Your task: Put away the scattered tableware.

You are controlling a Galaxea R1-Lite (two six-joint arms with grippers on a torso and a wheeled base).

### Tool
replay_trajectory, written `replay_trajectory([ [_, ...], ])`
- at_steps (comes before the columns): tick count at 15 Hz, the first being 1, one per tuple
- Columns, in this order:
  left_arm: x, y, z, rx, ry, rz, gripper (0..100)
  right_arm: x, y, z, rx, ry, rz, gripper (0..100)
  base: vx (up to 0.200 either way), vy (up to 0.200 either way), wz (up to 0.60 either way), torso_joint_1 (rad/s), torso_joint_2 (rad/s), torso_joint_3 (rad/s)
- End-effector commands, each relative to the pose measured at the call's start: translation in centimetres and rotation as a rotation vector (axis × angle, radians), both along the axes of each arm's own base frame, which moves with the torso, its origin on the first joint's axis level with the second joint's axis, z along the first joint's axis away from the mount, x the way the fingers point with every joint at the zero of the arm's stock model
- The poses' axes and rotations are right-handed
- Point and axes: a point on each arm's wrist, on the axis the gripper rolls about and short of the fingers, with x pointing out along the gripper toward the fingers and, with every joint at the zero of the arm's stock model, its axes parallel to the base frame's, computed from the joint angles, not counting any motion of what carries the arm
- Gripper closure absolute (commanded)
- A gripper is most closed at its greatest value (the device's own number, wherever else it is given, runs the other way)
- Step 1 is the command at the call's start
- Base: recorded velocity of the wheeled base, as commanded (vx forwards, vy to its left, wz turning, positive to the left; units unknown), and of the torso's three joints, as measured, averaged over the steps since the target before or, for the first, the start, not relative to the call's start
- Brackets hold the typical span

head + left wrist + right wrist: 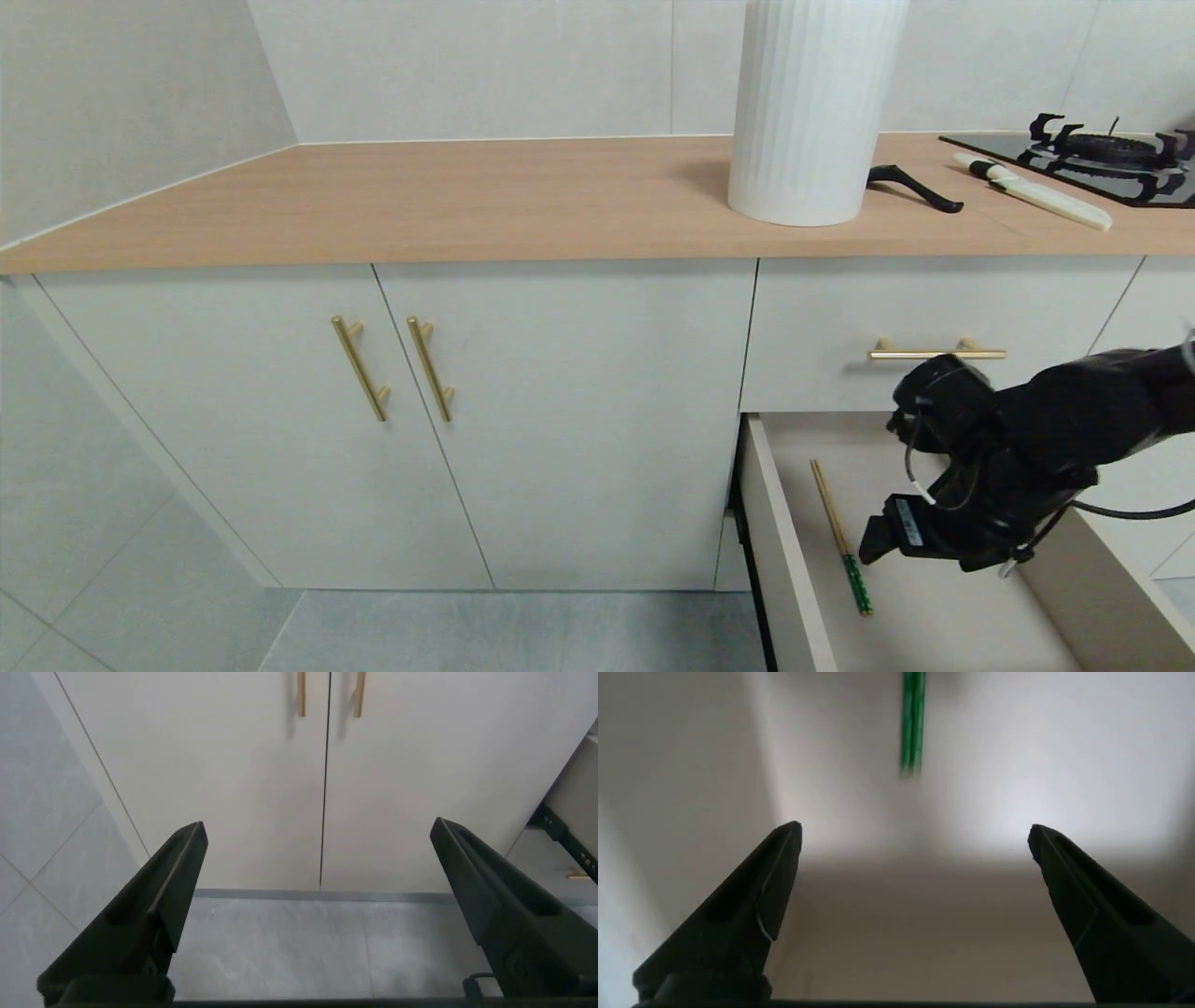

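Right gripper [913, 845] hangs wide open and empty inside the pulled-out drawer [782, 551]. Chopsticks [840, 539] lie along its left wall. Recommended: lift straight out, clear of chopsticks and drawer walls.

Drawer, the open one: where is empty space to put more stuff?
In the open white drawer, the floor is bare from the green-tipped wooden chopsticks across to its right-hand wall. The black right gripper hangs open over that patch. It is tightest along the wall beside the chopsticks.
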Motion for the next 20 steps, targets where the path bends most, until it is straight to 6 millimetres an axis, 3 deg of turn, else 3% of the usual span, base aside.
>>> replay_trajectory([
  [1,0.0,0.0,0.0,0.000,0.000,0.001,0,-3.1,-1.1,8.3,0.088,-0.175,-0.024,0,0.000,0.000,0.00,0.000,0.00,0.000],
  [4,0.0,0.0,0.0,0.000,0.000,0.001,0,-5.0,-2.8,11.2,0.101,-0.278,-0.045,0,0.000,0.000,0.00,0.000,0.00,0.000],
  [7,0.0,0.0,0.0,0.000,0.000,0.001,0,-6.2,-3.6,12.3,0.088,-0.330,-0.003,0,0.000,0.000,0.00,0.000,0.00,0.000],
  [16,0.0,0.0,0.0,0.000,0.000,0.001,0,-7.5,-3.9,13.2,0.095,-0.371,0.003,0,0.000,0.000,0.00,0.000,0.00,0.000],
  [20,0.0,0.0,0.0,0.000,0.000,0.001,0,-7.4,-3.8,13.0,0.089,-0.365,0.004,0,0.000,0.000,0.00,0.063,-0.21,-0.253],
])
